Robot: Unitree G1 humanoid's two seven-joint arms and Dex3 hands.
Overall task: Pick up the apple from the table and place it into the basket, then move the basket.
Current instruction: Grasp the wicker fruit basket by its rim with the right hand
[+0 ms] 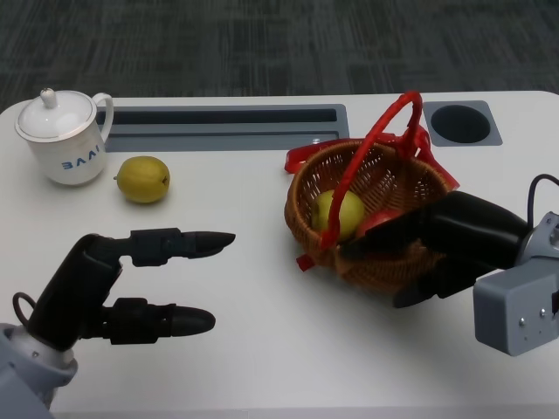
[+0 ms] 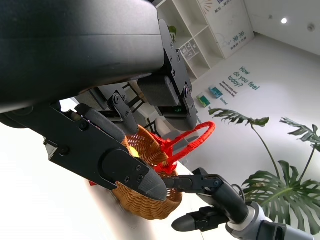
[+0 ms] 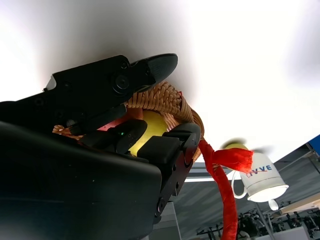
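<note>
A yellow-green apple [image 1: 339, 214] [image 3: 152, 127] lies inside the woven wicker basket [image 1: 306, 223] [image 2: 145, 205] [image 3: 160, 100], right of the table's centre. The basket's red wrapped handle [image 1: 367, 144] [image 2: 192, 137] arches over it. My right hand [image 1: 437, 244] [image 2: 215, 200] reaches open around the basket's near right wall, one finger over the rim and inside, the thumb outside. Far to the basket's left, my left hand [image 1: 131, 288] hovers over the table with straight, spread fingers [image 2: 115, 160] and holds nothing.
A second yellow fruit [image 1: 141, 179] sits on the table beside a white lidded mug [image 1: 63, 135] [image 3: 260, 175] at the back left. A grey recessed slot [image 1: 223, 127] and a round hole [image 1: 461, 124] run along the table's far edge.
</note>
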